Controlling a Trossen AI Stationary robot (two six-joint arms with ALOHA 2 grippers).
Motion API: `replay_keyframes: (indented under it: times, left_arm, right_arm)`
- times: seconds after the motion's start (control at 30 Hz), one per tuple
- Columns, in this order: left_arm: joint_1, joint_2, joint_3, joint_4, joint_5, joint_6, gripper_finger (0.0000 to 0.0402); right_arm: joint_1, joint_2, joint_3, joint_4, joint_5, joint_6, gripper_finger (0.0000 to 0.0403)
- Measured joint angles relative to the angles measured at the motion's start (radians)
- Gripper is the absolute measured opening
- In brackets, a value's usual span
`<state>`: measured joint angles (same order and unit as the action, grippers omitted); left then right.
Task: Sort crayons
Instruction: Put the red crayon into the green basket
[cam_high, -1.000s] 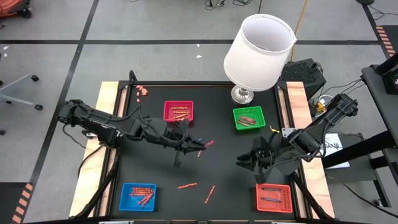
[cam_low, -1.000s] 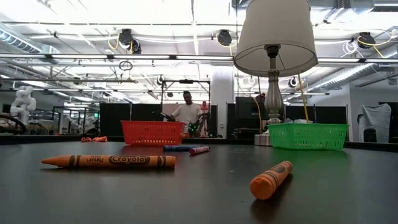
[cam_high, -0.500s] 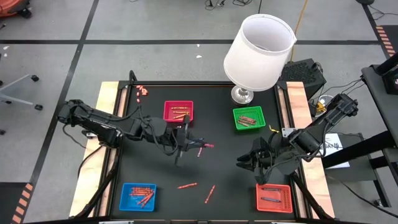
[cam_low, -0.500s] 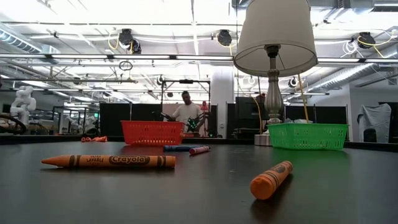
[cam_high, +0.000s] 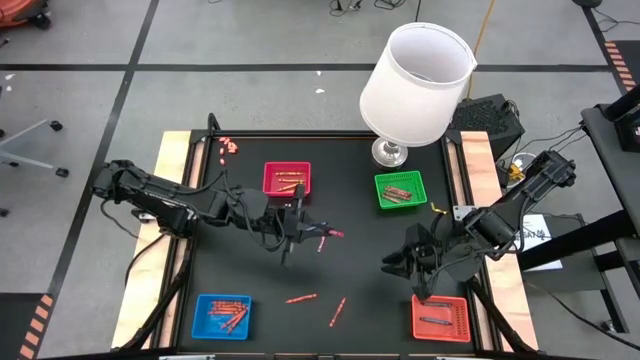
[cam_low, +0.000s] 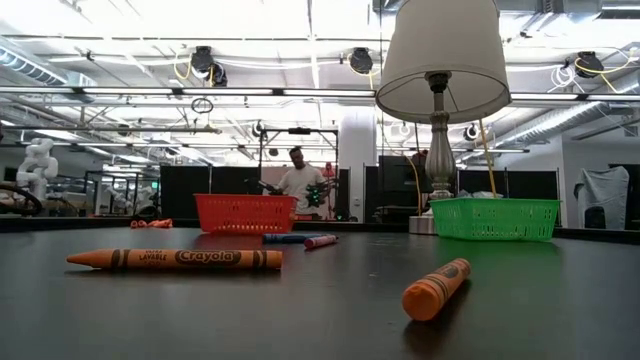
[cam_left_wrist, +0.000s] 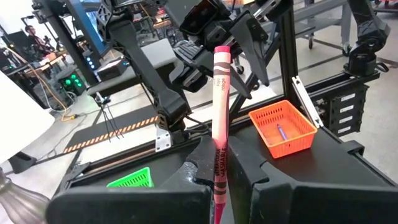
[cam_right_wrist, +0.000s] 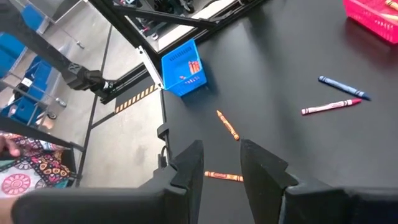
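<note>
Pinching a pink crayon (cam_left_wrist: 220, 118) upright between its fingers, the left gripper (cam_high: 300, 228) hovers just below the pink tray (cam_high: 287, 178). The right gripper (cam_high: 393, 264), fingers slightly parted and empty, hangs beside the red tray (cam_high: 441, 317); two orange crayons (cam_high: 301, 298) lie between both grippers.

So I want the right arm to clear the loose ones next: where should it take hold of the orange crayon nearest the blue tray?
Grip the orange crayon across its middle, coming straight down from above: it lies flat on the table with open space around it, so the right pincer can straddle its thin shaft.
</note>
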<state>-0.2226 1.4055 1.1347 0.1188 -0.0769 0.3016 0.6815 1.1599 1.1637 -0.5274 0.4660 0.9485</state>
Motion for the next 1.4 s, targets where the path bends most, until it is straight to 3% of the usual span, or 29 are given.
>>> replay_keyframes:
  times: [0.7, 0.93, 1.4]
  left_arm:
    - [0.0, 0.0, 0.0, 0.0, -0.052, 0.111, 0.0015]
    - [0.0, 0.0, 0.0, -0.007, -0.052, -0.149, 0.0015]
    - [0.0, 0.0, 0.0, -0.009, -0.046, -0.66, 0.0015]
  right_arm:
    - [0.0, 0.0, 0.0, 0.0, -0.024, -0.01, 0.009]
    - [-0.007, 0.0, -0.001, 0.0, -0.022, 0.022, 0.0103]
    - [-0.105, 0.0, -0.001, 0.071, 0.086, -0.135, 0.0197]
